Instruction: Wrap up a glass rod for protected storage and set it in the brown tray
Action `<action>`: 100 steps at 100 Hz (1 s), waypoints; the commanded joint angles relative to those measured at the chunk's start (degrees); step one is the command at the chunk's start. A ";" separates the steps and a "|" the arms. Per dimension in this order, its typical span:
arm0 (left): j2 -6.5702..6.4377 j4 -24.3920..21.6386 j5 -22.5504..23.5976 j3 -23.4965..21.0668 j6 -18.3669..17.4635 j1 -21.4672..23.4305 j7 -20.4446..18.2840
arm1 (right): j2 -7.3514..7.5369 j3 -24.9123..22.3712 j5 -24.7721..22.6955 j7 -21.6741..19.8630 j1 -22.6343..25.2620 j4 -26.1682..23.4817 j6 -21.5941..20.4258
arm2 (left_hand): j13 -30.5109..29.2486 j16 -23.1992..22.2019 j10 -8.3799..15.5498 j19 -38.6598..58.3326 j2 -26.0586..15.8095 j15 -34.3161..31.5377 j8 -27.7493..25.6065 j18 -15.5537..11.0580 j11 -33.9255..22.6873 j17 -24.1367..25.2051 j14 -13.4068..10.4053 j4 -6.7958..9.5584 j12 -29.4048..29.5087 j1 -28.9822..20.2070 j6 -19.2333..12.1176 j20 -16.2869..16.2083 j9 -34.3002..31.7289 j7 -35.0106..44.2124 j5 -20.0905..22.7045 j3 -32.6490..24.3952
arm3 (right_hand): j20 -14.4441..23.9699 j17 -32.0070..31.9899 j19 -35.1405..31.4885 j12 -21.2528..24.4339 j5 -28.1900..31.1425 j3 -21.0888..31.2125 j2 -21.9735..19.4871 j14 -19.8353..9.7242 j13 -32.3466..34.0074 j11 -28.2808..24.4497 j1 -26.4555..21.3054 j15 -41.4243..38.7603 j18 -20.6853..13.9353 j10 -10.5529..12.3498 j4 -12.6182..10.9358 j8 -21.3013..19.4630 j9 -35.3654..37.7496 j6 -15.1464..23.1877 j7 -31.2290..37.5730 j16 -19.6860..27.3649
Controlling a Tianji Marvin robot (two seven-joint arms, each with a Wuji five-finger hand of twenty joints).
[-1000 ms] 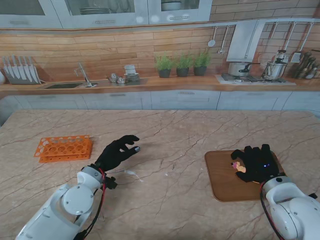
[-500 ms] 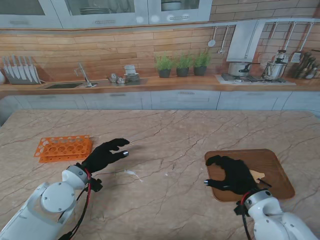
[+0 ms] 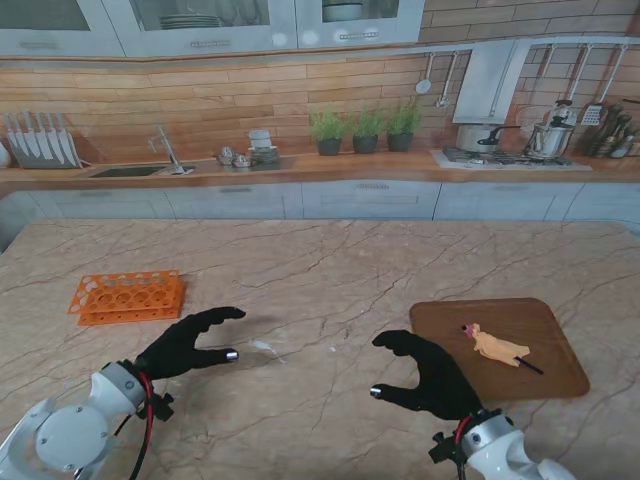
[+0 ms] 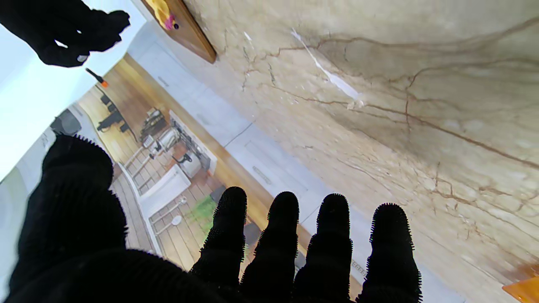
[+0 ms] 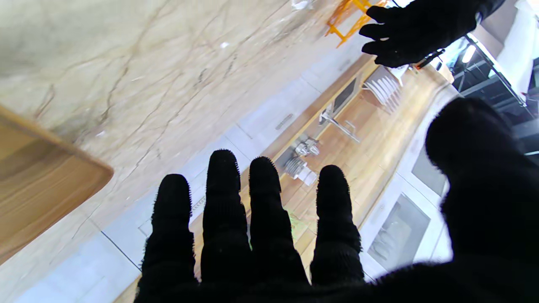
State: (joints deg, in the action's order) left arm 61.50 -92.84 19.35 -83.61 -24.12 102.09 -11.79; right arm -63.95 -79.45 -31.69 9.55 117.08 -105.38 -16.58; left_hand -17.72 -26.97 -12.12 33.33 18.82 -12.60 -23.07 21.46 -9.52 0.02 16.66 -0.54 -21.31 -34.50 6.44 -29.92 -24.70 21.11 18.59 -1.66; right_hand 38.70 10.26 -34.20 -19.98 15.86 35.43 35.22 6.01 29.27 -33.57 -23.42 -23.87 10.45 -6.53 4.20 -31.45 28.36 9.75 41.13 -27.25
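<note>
The brown tray (image 3: 545, 320) lies on the marble table to my right. In it rests a yellow-orange wrapped bundle (image 3: 492, 346) with a pink tip and a thin dark end sticking out. My right hand (image 3: 425, 375) hovers open at the tray's left edge, nearer to me than the bundle and apart from it. My left hand (image 3: 190, 340) is open over the table on the left, holding nothing. A small clear sliver (image 3: 262, 346) lies just right of its fingertips. The left wrist view shows the sliver (image 4: 332, 75), tray (image 4: 191, 38) and bundle (image 4: 162, 10).
An orange tube rack (image 3: 128, 296) stands on the left, farther from me than the left hand. The right wrist view shows the tray corner (image 5: 42, 189), the rack (image 5: 349, 17) and my left hand (image 5: 417, 29). A kitchen counter runs along the back.
My right hand let go of the bundle in the tray and drew back left and toward me. My left hand also pulled back toward me, fingers apart.
</note>
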 commanded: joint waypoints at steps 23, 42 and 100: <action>-1.61 -2.06 4.49 -4.44 -6.49 6.16 -2.62 | -1.06 2.09 -2.11 4.20 5.73 -2.78 -4.07 | 1.48 1.37 1.94 -6.29 5.97 2.25 -1.14 -1.93 2.13 -0.56 -2.41 -1.38 0.67 0.70 -2.51 -2.17 2.43 -0.48 -0.66 -10.51 | 0.48 -1.02 2.77 0.85 -2.58 0.03 0.26 -0.92 0.18 2.81 5.55 2.87 0.94 2.08 -0.40 1.15 -1.48 0.73 -2.38 0.43; -1.12 -1.60 3.79 -5.46 -9.44 7.46 -0.20 | -1.20 2.82 -6.02 7.95 8.08 -3.43 -5.42 | 0.91 1.26 1.76 -6.79 6.33 2.17 -1.17 -1.60 2.08 -0.99 -2.07 -1.70 0.62 1.40 -2.47 -2.38 1.83 -0.36 -0.28 -12.41 | 0.93 -1.06 3.21 0.80 -3.13 0.48 0.21 -1.21 0.35 3.58 6.43 3.29 0.79 1.89 -0.36 1.27 -1.62 0.56 -3.12 0.21; -0.57 -1.88 2.73 -5.23 -9.41 9.15 1.71 | -0.76 1.74 1.30 0.23 3.47 -1.87 -1.44 | -0.43 0.87 1.21 -7.05 5.47 1.72 -0.82 -0.29 2.05 -1.95 -1.59 -2.00 0.25 0.87 -2.38 -3.25 -0.56 -0.56 1.17 -12.87 | 1.91 -1.01 4.31 -0.06 0.56 0.93 0.73 -0.99 1.10 3.35 4.97 2.91 1.24 0.43 -0.51 1.27 -0.05 0.16 -3.79 -0.67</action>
State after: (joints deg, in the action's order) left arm 60.64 -94.57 21.84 -88.98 -34.06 110.92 -10.03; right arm -64.91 -77.30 -31.08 10.36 121.72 -107.07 -18.13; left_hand -17.93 -26.23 -11.61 27.48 22.50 -11.24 -23.69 21.26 -8.73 -1.84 16.12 -0.53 -21.18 -34.99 5.69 -31.96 -24.22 21.09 18.67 -13.69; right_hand 39.30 9.61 -31.58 -19.75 15.47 36.30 35.24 6.01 29.81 -31.25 -19.21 -21.65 11.54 -6.46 3.73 -30.30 28.34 9.64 38.50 -27.13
